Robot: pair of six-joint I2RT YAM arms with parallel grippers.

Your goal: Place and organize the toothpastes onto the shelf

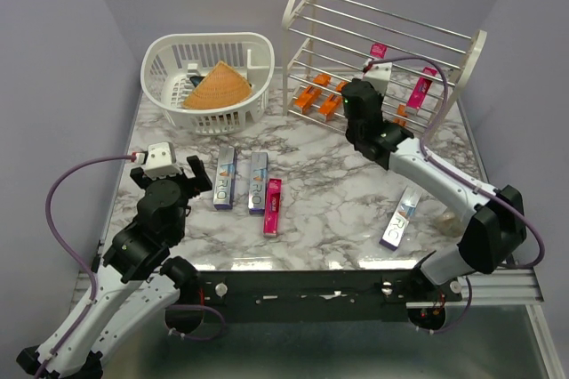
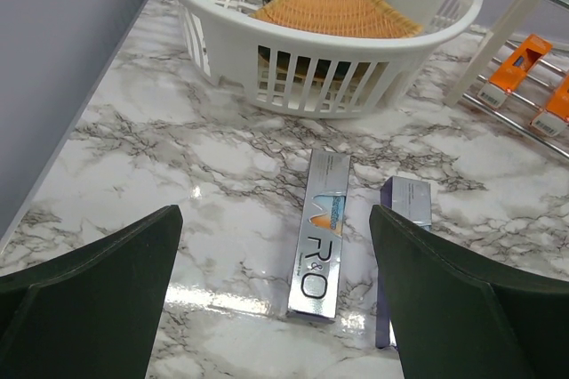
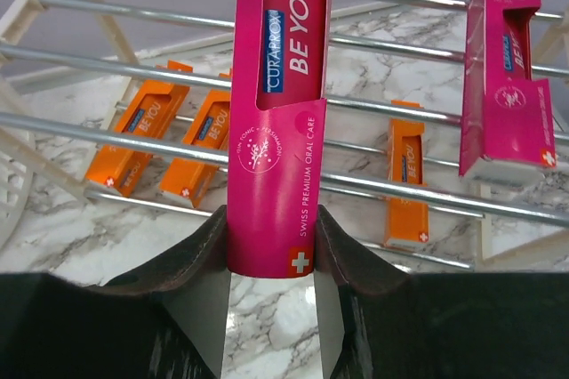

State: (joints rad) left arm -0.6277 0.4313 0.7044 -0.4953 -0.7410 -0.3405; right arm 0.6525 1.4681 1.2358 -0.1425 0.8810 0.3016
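- The right tool (image 3: 271,229) is clamped narrow on the lower end of a pink carton (image 3: 277,112). The carton stands upright against the rods of the shelf (image 1: 300,7).
- The carton reads "CURAPROX BE YOU" and, in a straight line lower down, "SWISS PREMIUM ORAL CARE", with a white cross at the foot.
- There are three pink cartons in all: the held one, a second (image 3: 507,85) on the shelf rods to its right, and a third (image 1: 273,207) flat on the worktop (image 1: 329,174).
- Three orange cartons (image 3: 138,141) lie on the lowest rods, two to the left of the held carton and one to its right. "BE YOU" can be read on them.
- Three silver cartons lie on the worktop: two side by side (image 1: 224,179) near the left arm and one (image 1: 400,219) by the right arm. The left one of the pair reads "R&O".
- The left tool (image 2: 276,294) is spread wide above the pair, gripping nothing.
- A white basket (image 1: 213,38) left of the shelf holds a woven cone (image 1: 218,85).
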